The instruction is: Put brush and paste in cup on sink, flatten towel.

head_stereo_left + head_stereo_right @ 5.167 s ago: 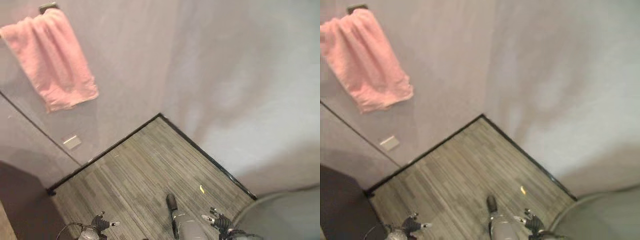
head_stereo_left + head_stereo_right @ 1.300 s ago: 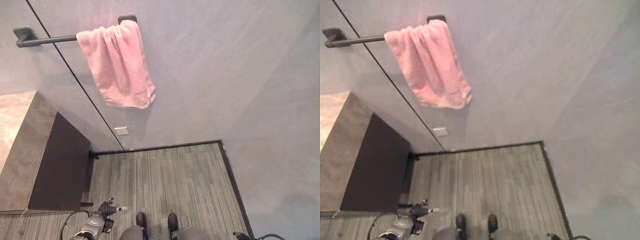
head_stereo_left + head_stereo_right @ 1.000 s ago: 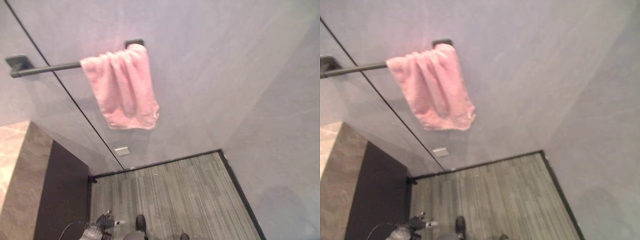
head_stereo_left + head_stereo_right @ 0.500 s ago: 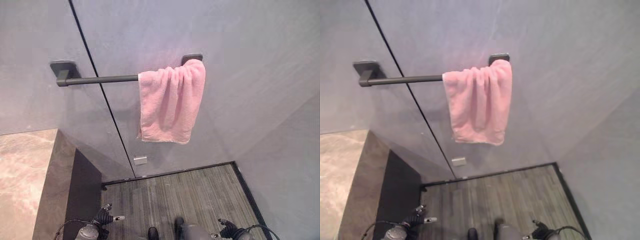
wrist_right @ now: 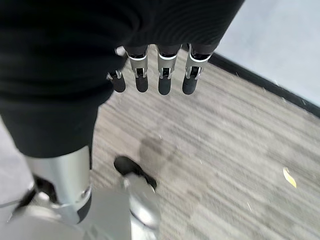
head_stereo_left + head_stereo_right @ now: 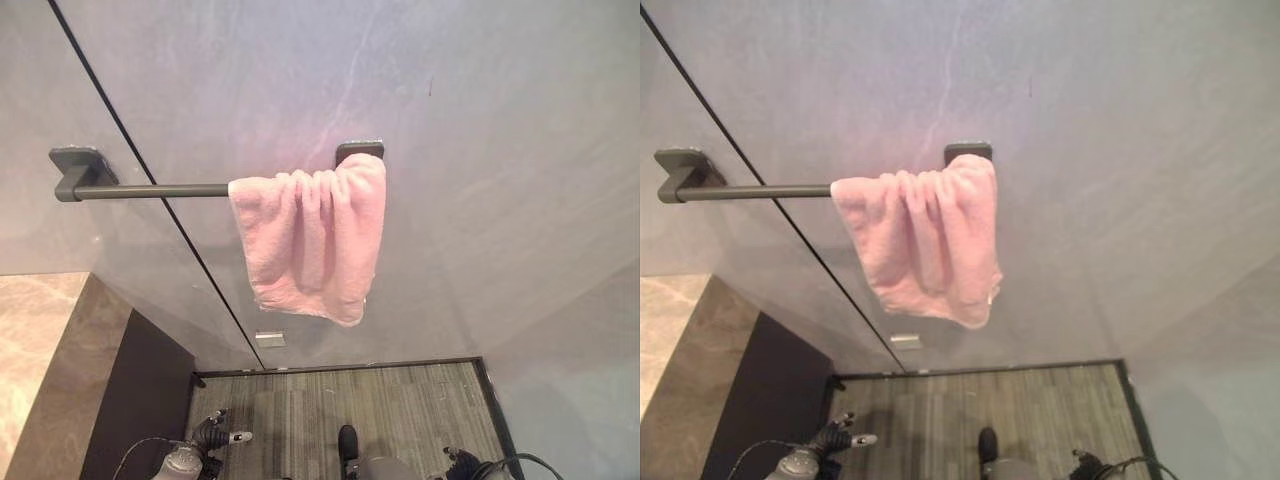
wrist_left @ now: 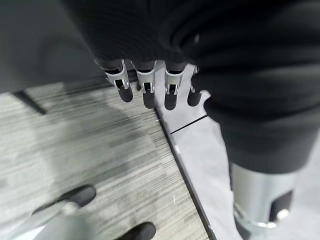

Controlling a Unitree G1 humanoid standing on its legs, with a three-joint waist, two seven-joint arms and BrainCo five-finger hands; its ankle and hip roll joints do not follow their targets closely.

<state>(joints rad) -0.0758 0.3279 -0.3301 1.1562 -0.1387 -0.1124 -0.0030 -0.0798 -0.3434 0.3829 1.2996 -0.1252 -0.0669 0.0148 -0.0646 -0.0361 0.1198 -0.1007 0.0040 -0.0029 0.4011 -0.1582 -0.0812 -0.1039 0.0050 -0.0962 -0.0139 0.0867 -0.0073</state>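
**Pink towel bunched on the wall bar, both hands low and empty**

A pink towel point(image 6: 310, 245) of thick, fuzzy terry cloth hangs over a slim dark metal towel bar point(image 6: 150, 190). It is gathered into soft vertical folds at the bar's right end, just beside the square right-hand wall mount point(image 6: 359, 152), and its lower edge hangs uneven, dropping lowest at the right corner. The left stretch of the bar is bare up to its other blocky mount. The wall point(image 6: 480, 120) behind is smooth pale grey with faint marbled streaks, and a thin dark seam crosses it diagonally behind the bar. A small light rectangular plate point(image 6: 269, 339) sits on the wall below the towel.

At lower left stands a counter with a beige, stone-patterned surface point(image 6: 35, 340) and a flat dark side panel. The floor point(image 6: 400, 410) is grey-brown planking with fine streaked grain, edged by a black skirting strip.

The left hand point(image 6: 212, 436) hangs low near the floor beside the counter's dark panel; its wrist view shows silver, dark-tipped fingers point(image 7: 145, 87) straight and relaxed, holding nothing. The right hand point(image 5: 150, 75) hangs over the planks, its fingers likewise loose and empty.
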